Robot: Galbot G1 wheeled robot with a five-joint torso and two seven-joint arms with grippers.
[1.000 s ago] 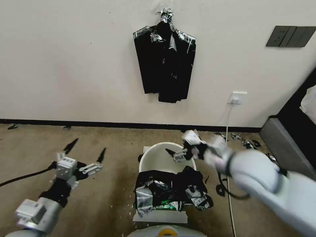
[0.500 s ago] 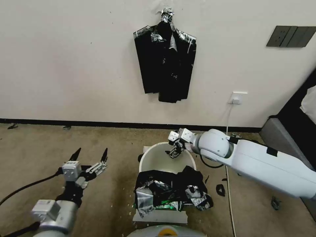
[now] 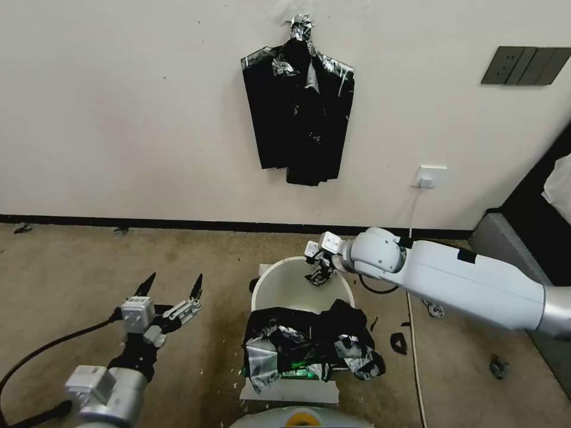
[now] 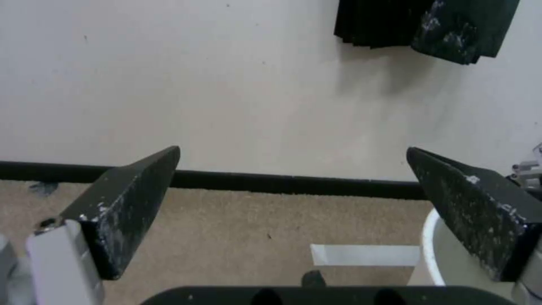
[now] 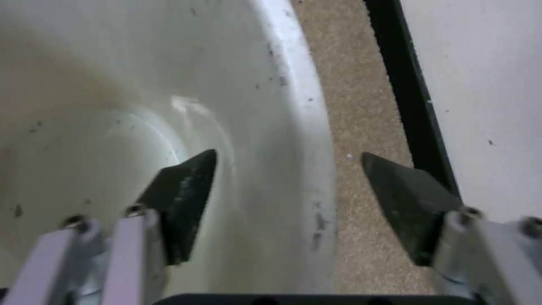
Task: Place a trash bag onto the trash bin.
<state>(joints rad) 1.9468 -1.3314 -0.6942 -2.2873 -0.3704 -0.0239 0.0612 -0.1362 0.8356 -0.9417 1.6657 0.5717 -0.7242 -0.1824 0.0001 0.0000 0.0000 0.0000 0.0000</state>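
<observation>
The round cream-white trash bin (image 3: 279, 285) stands on the carpet in front of me. A crumpled glossy black trash bag (image 3: 309, 348) lies draped over its near rim. My right gripper (image 3: 318, 273) is open at the bin's far rim. In the right wrist view the right gripper (image 5: 289, 154) straddles the rim (image 5: 316, 169), one finger inside the trash bin (image 5: 113, 127) and one outside over the carpet. My left gripper (image 3: 173, 280) hovers open and empty to the left of the bin. The left wrist view has the left gripper (image 4: 292, 150) facing the wall, with the bin's edge (image 4: 432, 241) beside one finger.
A flat bundle of black bags (image 3: 297, 101) hangs on the wall behind the bin. A wall socket (image 3: 429, 176) feeds a white cable down to the floor. Black scraps (image 3: 496, 365) lie on the carpet at the right, near grey furniture (image 3: 511, 261). A black baseboard (image 4: 282, 182) runs along the wall.
My right arm has swung outward and settled, bringing its gripper to the bin's far rim. My left gripper has moved slightly down. The bag has not moved.
</observation>
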